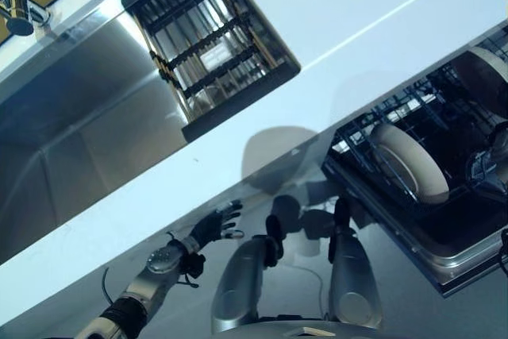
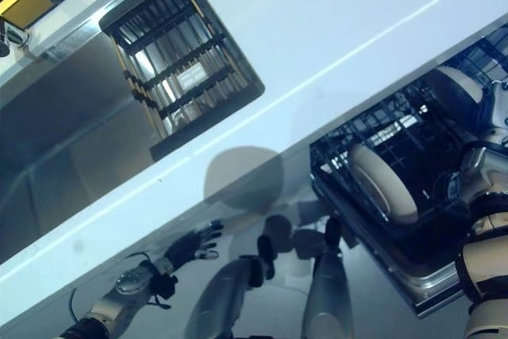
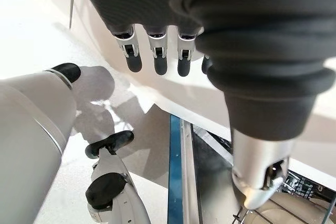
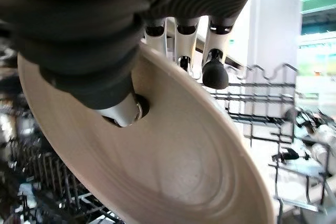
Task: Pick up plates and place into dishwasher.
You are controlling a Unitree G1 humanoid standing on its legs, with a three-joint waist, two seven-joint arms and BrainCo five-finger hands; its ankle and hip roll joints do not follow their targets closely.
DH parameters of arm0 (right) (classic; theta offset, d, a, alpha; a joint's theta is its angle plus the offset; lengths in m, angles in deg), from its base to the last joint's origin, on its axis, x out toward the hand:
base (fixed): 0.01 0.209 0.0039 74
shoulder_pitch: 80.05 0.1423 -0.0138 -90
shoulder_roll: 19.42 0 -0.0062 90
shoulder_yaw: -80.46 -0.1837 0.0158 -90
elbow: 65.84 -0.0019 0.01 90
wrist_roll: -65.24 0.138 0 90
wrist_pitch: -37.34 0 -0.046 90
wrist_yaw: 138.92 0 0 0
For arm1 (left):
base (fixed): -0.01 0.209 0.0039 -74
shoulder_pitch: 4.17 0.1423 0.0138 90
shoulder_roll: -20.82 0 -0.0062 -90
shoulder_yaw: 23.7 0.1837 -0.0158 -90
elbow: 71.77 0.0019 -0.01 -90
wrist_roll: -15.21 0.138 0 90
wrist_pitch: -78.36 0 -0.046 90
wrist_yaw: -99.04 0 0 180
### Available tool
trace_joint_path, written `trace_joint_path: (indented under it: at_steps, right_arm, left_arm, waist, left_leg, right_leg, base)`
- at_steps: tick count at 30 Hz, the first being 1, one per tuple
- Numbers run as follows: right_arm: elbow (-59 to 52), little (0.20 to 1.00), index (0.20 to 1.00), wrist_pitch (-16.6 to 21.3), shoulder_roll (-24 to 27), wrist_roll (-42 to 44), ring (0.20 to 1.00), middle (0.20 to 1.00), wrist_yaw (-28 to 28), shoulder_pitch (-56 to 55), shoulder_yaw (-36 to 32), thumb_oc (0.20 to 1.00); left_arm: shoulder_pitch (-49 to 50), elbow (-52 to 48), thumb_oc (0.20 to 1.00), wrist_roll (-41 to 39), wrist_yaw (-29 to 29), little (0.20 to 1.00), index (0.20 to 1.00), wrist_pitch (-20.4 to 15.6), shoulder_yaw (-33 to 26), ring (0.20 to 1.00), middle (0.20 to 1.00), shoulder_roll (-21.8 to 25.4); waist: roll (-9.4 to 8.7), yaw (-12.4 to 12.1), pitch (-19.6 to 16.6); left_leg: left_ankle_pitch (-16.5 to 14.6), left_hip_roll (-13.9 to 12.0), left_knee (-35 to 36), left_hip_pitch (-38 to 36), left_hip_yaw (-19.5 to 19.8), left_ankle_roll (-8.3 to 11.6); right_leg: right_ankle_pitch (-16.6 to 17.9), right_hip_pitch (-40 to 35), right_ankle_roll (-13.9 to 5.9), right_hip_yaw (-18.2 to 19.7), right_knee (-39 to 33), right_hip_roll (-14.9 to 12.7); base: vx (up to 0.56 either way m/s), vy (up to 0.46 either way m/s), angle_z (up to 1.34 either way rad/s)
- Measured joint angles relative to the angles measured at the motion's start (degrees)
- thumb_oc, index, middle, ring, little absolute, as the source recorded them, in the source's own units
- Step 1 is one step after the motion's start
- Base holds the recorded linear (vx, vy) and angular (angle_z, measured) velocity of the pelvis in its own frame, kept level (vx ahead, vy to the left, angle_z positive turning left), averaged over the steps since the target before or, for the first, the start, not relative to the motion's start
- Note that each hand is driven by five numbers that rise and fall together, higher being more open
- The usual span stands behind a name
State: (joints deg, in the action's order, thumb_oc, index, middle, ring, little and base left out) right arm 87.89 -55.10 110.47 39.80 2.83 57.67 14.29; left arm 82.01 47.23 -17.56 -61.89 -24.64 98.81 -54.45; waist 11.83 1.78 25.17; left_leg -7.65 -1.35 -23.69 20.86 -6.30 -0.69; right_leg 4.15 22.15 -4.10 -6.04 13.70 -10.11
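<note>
My right hand (image 4: 157,40) gripped a cream plate (image 4: 157,150), thumb on its face, fingers behind the rim; it stood edge-on above the dishwasher rack (image 2: 381,136), beside another plate (image 2: 382,182); my left hand (image 1: 216,224) hung relaxed, well apart.

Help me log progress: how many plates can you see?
2. One plate stands in the dishwasher rack; a second plate is pinched by the right hand over the rack. Others may be hidden.
</note>
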Motion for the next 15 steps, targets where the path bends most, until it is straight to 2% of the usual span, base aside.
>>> trace_joint_path:
  at_steps: [3,7,15]
  right_arm:
    - [0.30,0.200,0.200,-1.90,0.05,-1.37,0.200,0.200,-0.61,0.22,0.34,0.200]
    - [0.61,0.200,0.200,-3.88,0.15,-1.97,0.200,0.200,-0.76,0.58,0.72,0.200]
    - [1.34,0.200,0.200,-4.07,0.38,-1.98,0.200,0.200,0.39,1.47,0.71,0.200]
  left_arm:
    - [0.00,-0.10,1.000,0.01,0.07,1.000,1.000,0.28,0.00,1.000,1.000,1.02]
    - [-0.08,-0.82,1.000,0.00,0.06,1.000,1.000,0.38,-0.09,1.000,1.000,2.14]
    - [-0.05,-1.22,1.000,0.01,0.05,1.000,1.000,1.13,-0.08,1.000,1.000,2.13]
  waist:
    - [-0.20,-1.07,0.27]
    - [-0.43,-1.32,0.53]
    - [-0.51,-1.20,0.60]
  left_leg:
    - [-0.02,0.00,-0.30,0.46,0.23,-0.02]
    - [-0.04,0.03,-0.93,1.09,0.58,-0.03]
    - [-0.03,0.06,-1.00,1.35,0.65,-0.04]
  right_leg:
    - [-0.05,0.23,-0.08,-0.16,-0.11,0.00]
    - [0.03,0.34,-0.10,-0.51,-0.08,-0.07]
    - [0.25,0.34,-0.11,-0.60,-0.37,-0.07]
  base:
    - [-0.02,-0.023,0.04]
    - [-0.01,-0.006,0.05]
    - [0.00,-0.001,0.00]
